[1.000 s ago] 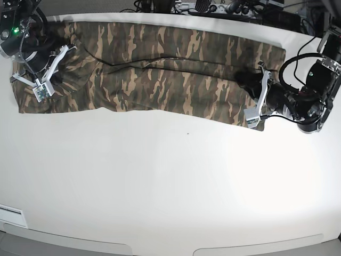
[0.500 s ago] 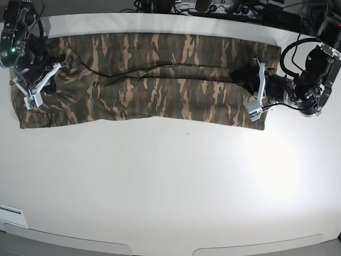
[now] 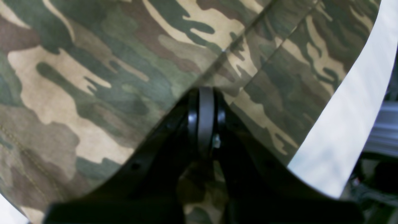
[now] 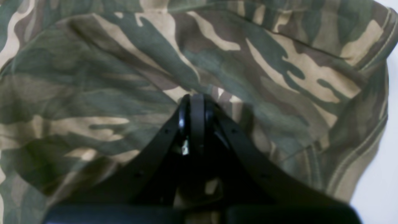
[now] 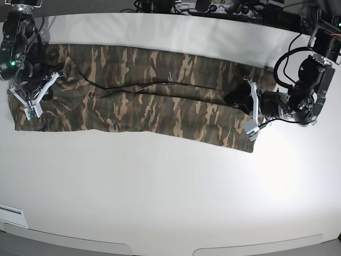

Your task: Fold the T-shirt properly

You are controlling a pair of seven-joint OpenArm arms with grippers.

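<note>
T-shirt in green, brown and tan camouflage lies stretched in a long, narrow folded band across the white table, with lengthwise creases running between the two grippers. The left gripper has its jaws pressed together, pinching cloth at one end. The right gripper, jaws likewise together, pinches rumpled fabric at the opposite end.

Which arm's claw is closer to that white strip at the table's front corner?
Right. The right claw is on the shirt, at the end straight behind the strip; the left claw is at the opposite end, far across the table.
</note>
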